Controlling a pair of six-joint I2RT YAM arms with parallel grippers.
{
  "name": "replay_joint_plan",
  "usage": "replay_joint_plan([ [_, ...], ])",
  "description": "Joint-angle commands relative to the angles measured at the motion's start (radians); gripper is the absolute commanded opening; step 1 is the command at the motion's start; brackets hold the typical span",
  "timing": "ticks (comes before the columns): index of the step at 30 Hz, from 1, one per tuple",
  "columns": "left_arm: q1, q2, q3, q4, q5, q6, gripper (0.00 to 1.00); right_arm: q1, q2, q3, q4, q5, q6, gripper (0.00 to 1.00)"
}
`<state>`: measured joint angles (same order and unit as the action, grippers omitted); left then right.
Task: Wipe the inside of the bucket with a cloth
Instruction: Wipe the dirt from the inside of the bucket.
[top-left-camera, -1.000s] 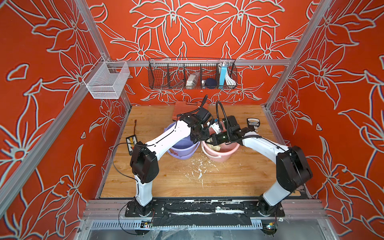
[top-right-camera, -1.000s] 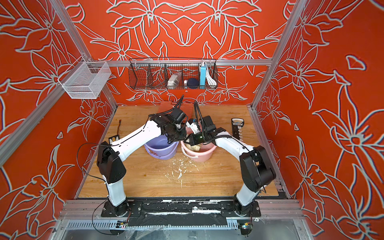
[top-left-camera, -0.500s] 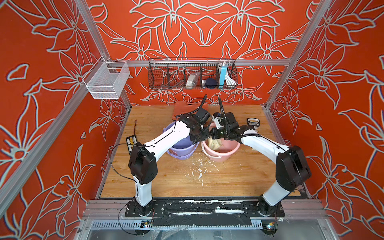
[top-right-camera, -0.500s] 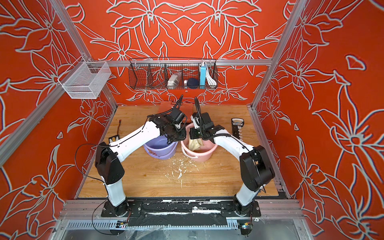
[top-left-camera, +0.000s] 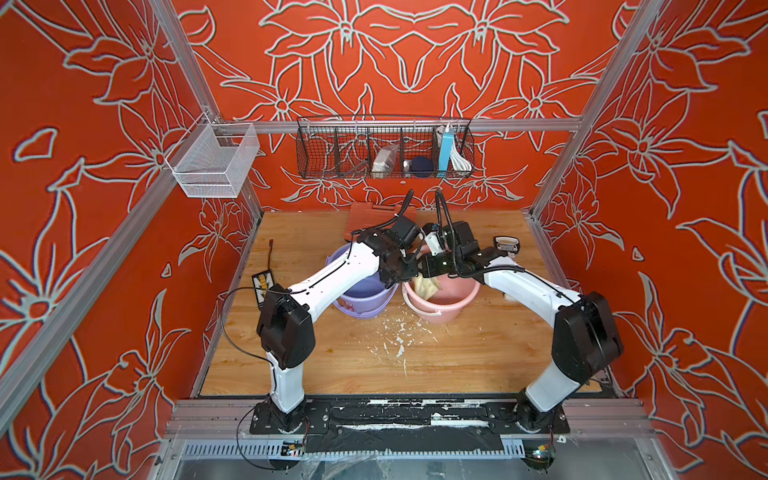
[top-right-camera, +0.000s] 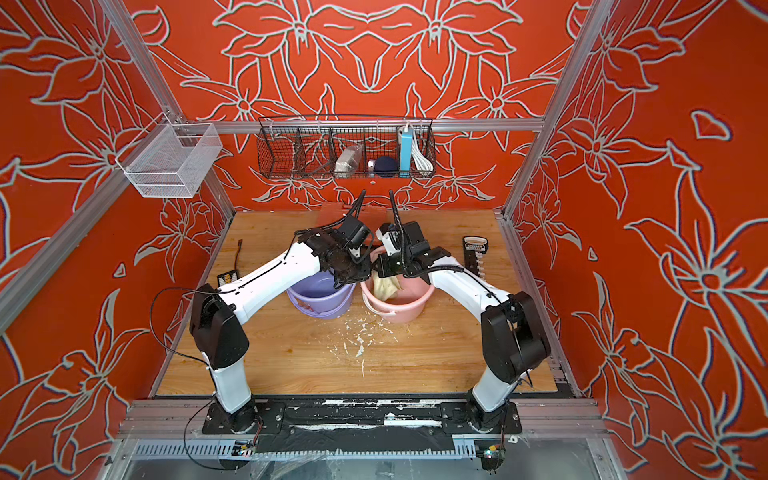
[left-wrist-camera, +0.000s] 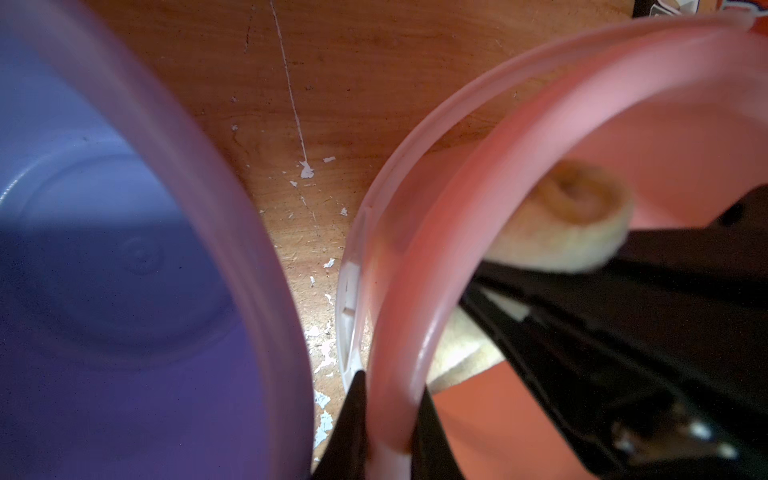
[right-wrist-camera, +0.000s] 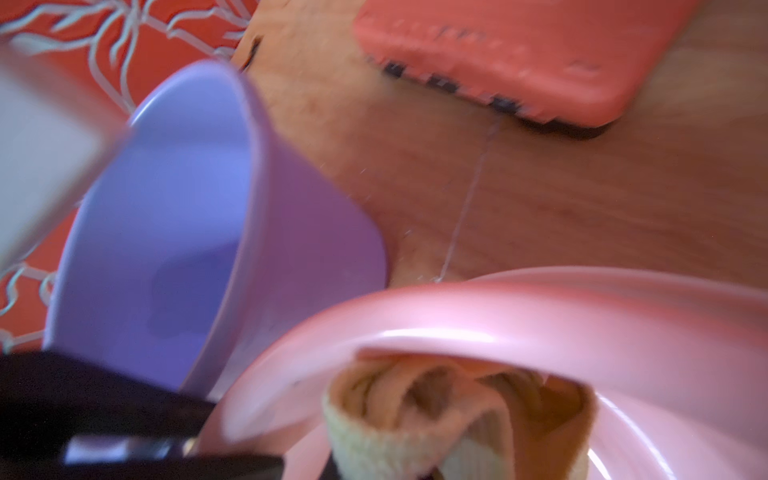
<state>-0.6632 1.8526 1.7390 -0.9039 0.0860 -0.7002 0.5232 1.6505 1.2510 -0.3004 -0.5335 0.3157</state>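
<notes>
My left gripper is pinched onto the rim of the round pink plastic bucket, one finger outside the wall and one inside, so that hand is my anchor. My right gripper is closed on the limp cream-beige cloth, which hangs in a bunched wad inside that bucket, up near the rim on the side nearest the left gripper. I judge I am mid-wipe with most of the wall left to cover. The rim hold worries me most: it is a thin bite, and if the wad drags hard against the wall the bucket could twist out of the jaws or tip. The lilac plastic bucket stands just beside it on the wooden tabletop, so any slide would knock the two together. The two wrists are also nearly touching above the rim, and a wide sweep towards the left hand could clash them. Bunched like this, the cloth offers little face for wiping and could pull free if it snags.
</notes>
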Motion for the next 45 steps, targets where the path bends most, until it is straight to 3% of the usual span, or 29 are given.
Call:
replay_joint_plan([
  [1,-0.024,-0.014,0.005,-0.015,0.0,0.034,0.0,0.011,-0.028,0.022,-0.055,-0.178,-0.125,0.0],
  [10,-0.012,-0.001,0.035,-0.022,-0.014,0.036,0.0,0.011,-0.09,0.02,-0.316,-0.252,-0.215,0.0],
  [18,0.0,-0.002,0.044,-0.029,-0.034,0.024,0.0,0.011,-0.166,0.001,-0.379,-0.335,-0.211,0.0],
  [21,0.002,-0.006,0.041,-0.027,-0.046,0.018,0.0,0.011,-0.187,-0.03,-0.368,-0.273,-0.188,0.0],
  [25,0.002,-0.006,0.039,-0.014,-0.027,0.014,0.0,0.011,-0.191,-0.048,-0.353,-0.064,-0.121,0.0],
  [35,0.002,0.01,0.045,0.014,-0.01,-0.002,0.0,0.011,-0.105,-0.069,-0.232,-0.3,-0.071,0.0],
  [39,0.002,0.007,0.044,0.018,-0.024,-0.004,0.0,0.011,-0.105,-0.103,-0.153,-0.472,-0.053,0.0],
  [45,0.007,0.002,0.042,0.002,-0.059,0.001,0.0,0.012,-0.133,-0.079,-0.372,-0.461,-0.218,0.0],
])
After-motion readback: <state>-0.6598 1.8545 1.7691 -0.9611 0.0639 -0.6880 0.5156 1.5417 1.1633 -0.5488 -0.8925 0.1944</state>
